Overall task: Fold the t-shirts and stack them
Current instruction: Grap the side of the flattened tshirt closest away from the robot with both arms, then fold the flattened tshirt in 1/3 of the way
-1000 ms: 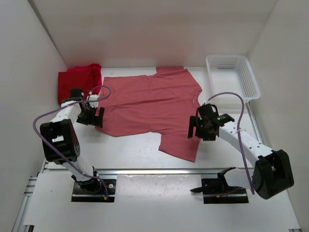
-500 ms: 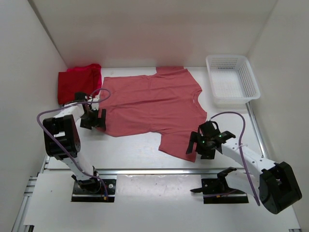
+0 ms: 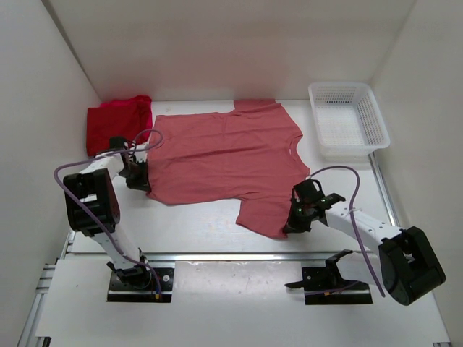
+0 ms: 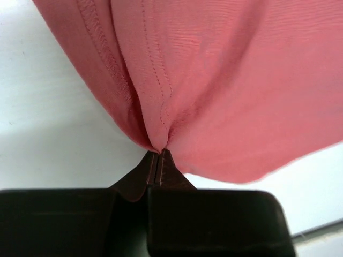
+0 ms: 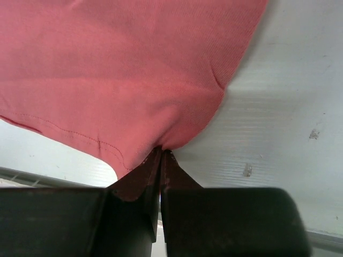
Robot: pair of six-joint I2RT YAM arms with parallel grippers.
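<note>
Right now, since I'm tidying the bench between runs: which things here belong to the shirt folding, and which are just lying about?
Part of the job:
- salmon t-shirt, spread flat, its edge pinched by the left tool and the right tool
- red t-shirts, piled at the far left corner

Lying about:
- white mesh basket, far right

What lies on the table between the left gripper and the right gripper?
The spread pink t-shirt lies there, seen in the top view; the left gripper pinches its left edge, the right gripper its near corner.
</note>
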